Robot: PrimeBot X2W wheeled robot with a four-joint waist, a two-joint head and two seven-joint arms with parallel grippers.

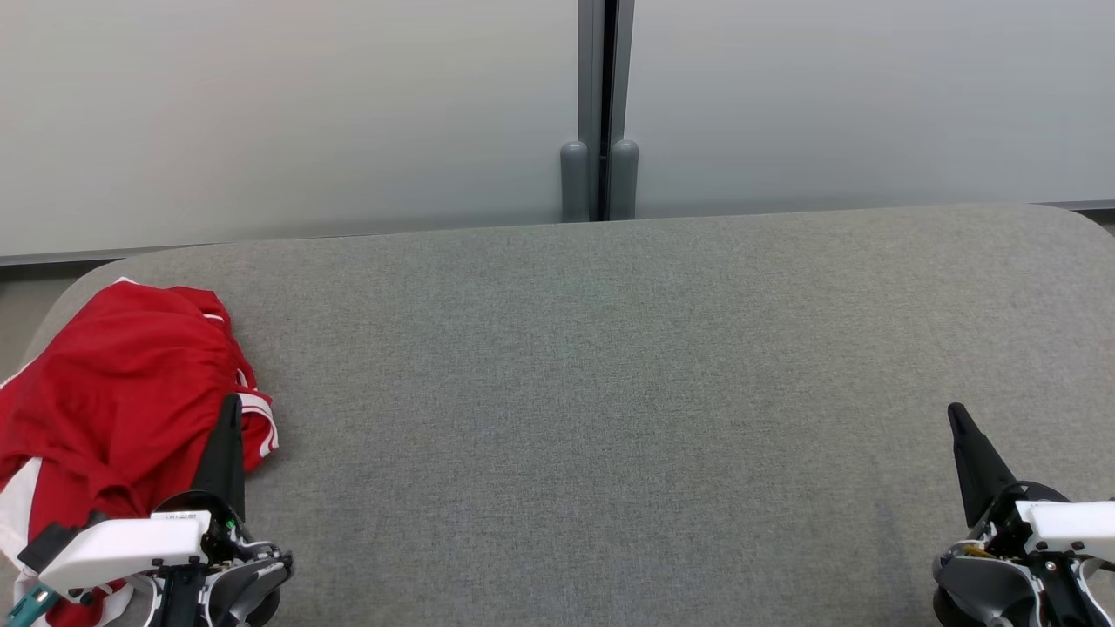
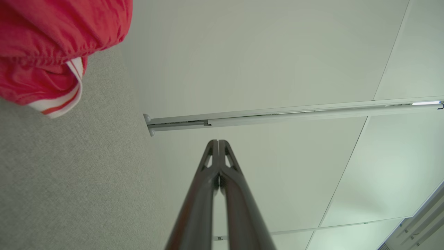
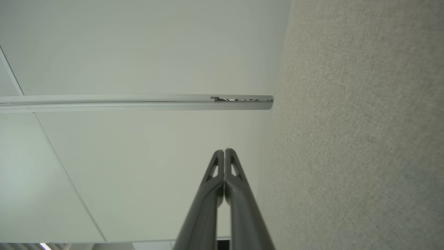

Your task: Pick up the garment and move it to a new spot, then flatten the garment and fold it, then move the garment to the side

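While the crumpled red garment with white striped trim (image 1: 122, 383) is lying at the left end of the grey fabric-covered surface (image 1: 610, 366), its heap running near to far, the left hand (image 1: 231, 416) is hovering just beside its right edge, closed on nothing. Well apart at the right end, the right hand (image 1: 958, 418) is sitting equally closed and empty, making the left one the nearer.

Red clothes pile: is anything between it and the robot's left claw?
No, nothing visible. The shut left gripper sits right beside the red garment on the grey surface, with no other thing between them.
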